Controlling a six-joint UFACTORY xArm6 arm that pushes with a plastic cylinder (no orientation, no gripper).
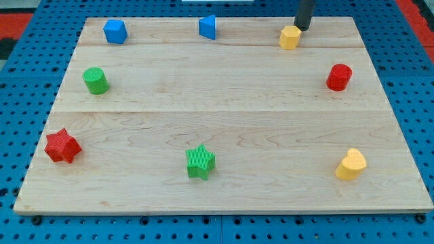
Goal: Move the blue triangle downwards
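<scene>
The blue triangle (207, 27) stands near the board's top edge, at the middle of the view. My tip (301, 28) is at the view's top right, well to the right of the blue triangle. It stands just right of and behind the yellow hexagonal block (289, 37), close to touching it.
A blue cube (115, 31) sits at the top left. A green cylinder (95, 80) is on the left, a red cylinder (338, 77) on the right. A red star (62, 146), a green star (200, 162) and a yellow heart (351, 164) lie along the bottom of the wooden board (217, 102).
</scene>
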